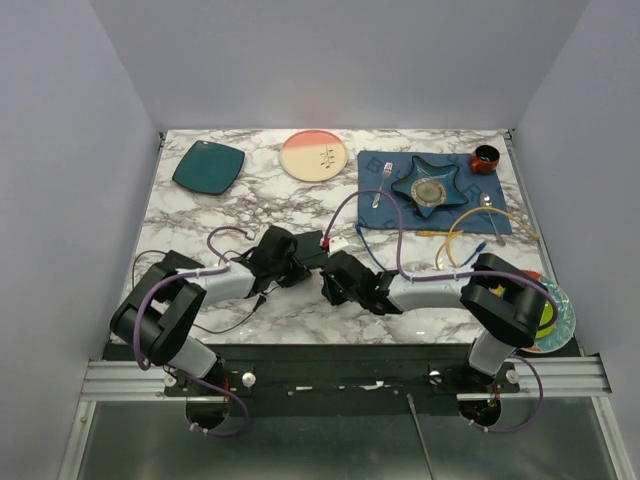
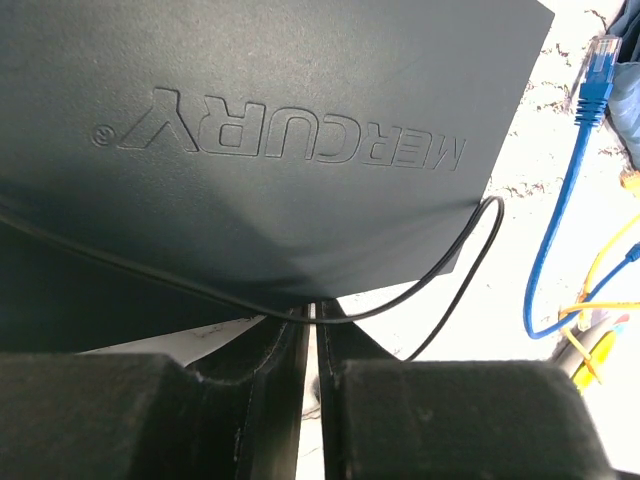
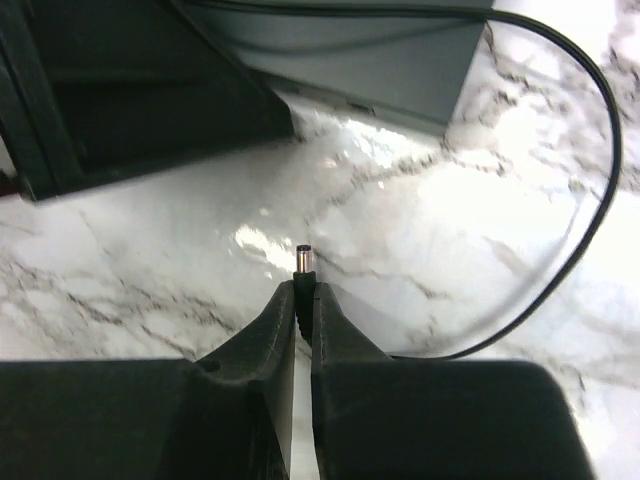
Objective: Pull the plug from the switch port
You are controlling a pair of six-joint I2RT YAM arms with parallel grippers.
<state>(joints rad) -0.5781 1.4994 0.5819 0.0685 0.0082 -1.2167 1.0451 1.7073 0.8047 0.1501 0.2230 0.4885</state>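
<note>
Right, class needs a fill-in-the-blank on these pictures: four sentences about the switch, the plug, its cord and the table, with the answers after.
1. The name embossed on the switch reads ____.
2. The plug is pinched by the ____ arm's fingers.
3. The plug's cord is coloured ____.
4. The table has a white and grey ____ pattern.

Answers: MERCURY; right; black; marble.
</note>
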